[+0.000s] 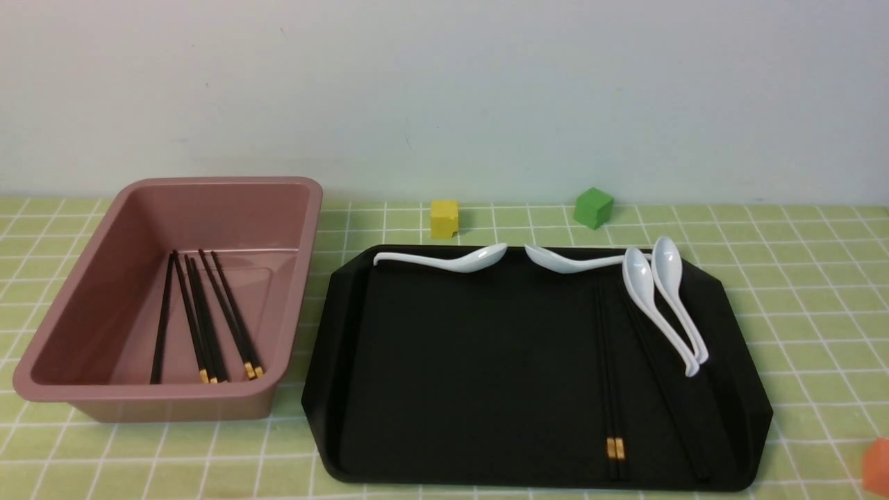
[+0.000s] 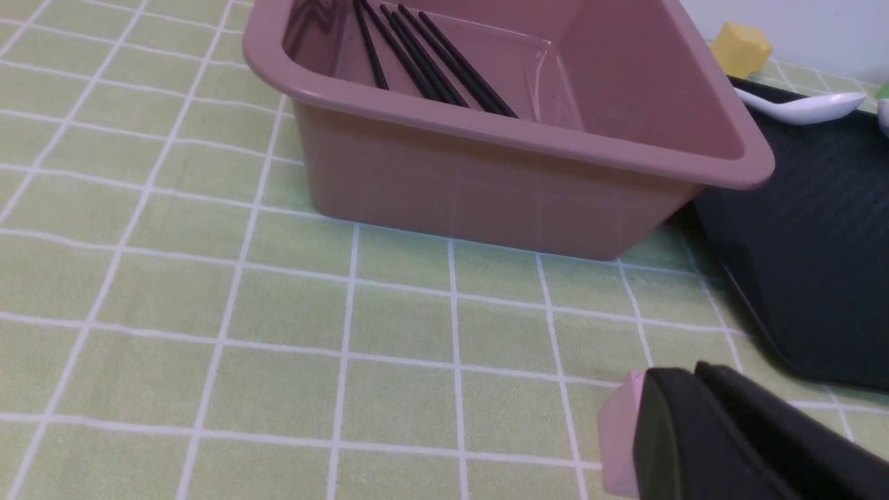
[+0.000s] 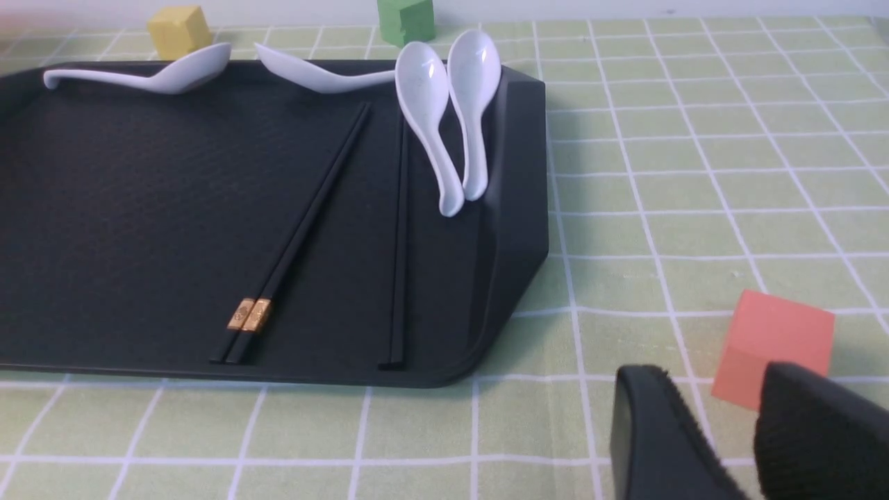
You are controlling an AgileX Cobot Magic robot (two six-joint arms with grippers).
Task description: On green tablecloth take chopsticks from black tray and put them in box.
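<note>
The pink box (image 1: 69,389) stands on the green tablecloth (image 1: 799,312) at the left with several black chopsticks (image 1: 201,319) lying in it; they also show in the left wrist view (image 2: 430,62). The black tray (image 1: 451,389) lies to its right. On its right part lie a chopstick pair with gold bands (image 1: 615,444) and a second pair (image 1: 667,389), both clear in the right wrist view (image 3: 305,222) (image 3: 398,243). My left gripper (image 2: 694,378) is shut and empty, low over the cloth in front of the box. My right gripper (image 3: 708,396) is open and empty, off the tray's near right corner. Neither gripper shows in the front view.
Several white spoons lie on the tray: two along its far edge (image 1: 458,260) (image 1: 569,262) and two side by side at the far right (image 1: 660,305). A yellow block (image 1: 444,218) and a green block (image 1: 593,207) sit behind the tray. An orange block (image 3: 774,340) lies by my right gripper, a pink block (image 2: 621,430) by my left.
</note>
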